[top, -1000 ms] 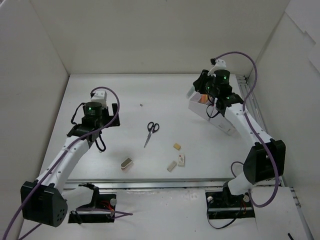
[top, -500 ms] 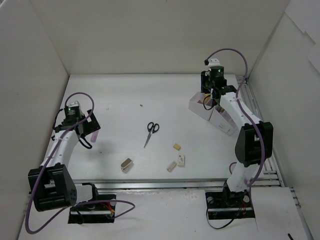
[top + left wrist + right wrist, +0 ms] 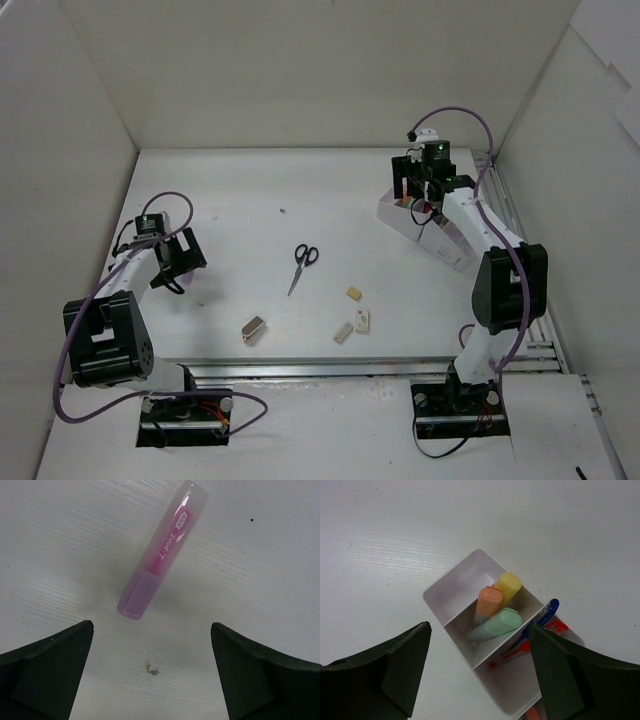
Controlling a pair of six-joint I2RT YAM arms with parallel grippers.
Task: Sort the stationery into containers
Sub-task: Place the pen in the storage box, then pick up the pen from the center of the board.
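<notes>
Pink highlighter (image 3: 161,555) untouched, left fingers (image 3: 45,675) spread.

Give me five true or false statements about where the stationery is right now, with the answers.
1. The left gripper is shut on the pink highlighter. False: it is open, and the highlighter lies loose on the table beyond its fingertips.
2. The orange marker, yellow marker and pale-green marker share one compartment of the tray. True.
3. The scissors are in the tray. False: they lie out on the table.
4. A blue pen lies in the compartment beside the markers. True.
5. The right gripper is shut on a marker. False: it hangs open over the tray.
</notes>
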